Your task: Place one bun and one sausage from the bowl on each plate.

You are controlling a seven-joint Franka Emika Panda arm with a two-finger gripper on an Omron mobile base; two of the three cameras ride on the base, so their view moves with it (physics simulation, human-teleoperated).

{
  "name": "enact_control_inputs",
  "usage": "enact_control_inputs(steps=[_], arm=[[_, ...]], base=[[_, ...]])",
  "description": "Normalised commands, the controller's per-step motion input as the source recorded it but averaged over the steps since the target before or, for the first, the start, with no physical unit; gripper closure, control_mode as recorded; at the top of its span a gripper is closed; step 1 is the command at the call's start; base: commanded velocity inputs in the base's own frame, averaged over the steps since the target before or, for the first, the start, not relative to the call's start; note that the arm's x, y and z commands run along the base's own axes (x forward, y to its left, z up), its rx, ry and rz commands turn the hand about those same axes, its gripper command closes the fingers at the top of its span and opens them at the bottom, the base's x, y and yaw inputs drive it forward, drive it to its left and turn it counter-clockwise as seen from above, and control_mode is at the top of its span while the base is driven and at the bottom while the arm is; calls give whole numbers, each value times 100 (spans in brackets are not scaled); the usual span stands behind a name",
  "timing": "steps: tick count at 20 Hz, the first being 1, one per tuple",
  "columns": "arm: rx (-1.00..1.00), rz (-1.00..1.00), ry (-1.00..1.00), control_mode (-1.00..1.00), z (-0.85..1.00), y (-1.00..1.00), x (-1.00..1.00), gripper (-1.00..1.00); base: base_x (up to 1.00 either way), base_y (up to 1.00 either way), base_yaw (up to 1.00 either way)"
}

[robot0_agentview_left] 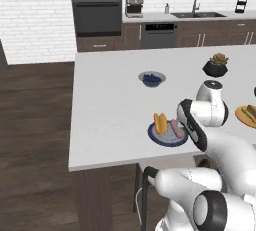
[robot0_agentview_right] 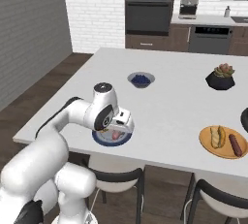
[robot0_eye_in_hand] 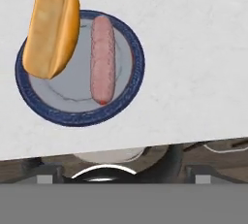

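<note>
The dark blue plate [robot0_eye_in_hand: 127,34] lies near the counter's front edge with a split bun [robot0_eye_in_hand: 51,29] on its left side and a pink sausage [robot0_eye_in_hand: 102,58] beside it. My gripper [robot0_eye_in_hand: 121,177] hovers just above this plate, open, with nothing between its wide-apart fingertips. The same blue plate [robot0_agentview_left: 159,138] carries the bun [robot0_agentview_left: 160,123] and sausage [robot0_agentview_left: 176,129] beside my hand. The orange plate [robot0_agentview_right: 209,146] to the right holds a bun [robot0_agentview_right: 217,136] and a darker sausage [robot0_agentview_right: 235,144]. A dark sliver of the bowl [robot0_agentview_right: 245,120] shows at the right edge.
A small grey bowl of blueberries [robot0_agentview_left: 152,78] sits mid-counter and a black plant pot [robot0_agentview_left: 216,66] stands further right. Stools [robot0_agentview_right: 118,177] stand under the counter's front edge. The arm's white links [robot0_agentview_right: 77,116] stretch over the front left corner.
</note>
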Motion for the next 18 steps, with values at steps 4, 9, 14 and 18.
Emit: enact_control_inputs(steps=[4,9,14,18], arm=[[0,-2,0,-100,81,1,-87,-100],[0,-2,1,-100,79,2,-80,-100],[0,0,0,-100,56,17,-74,-100],[-1,0,0,-100,41,36,-26,-100]], base=[[0,0,0],[0,0,0],[0,0,0],[0,0,0]])
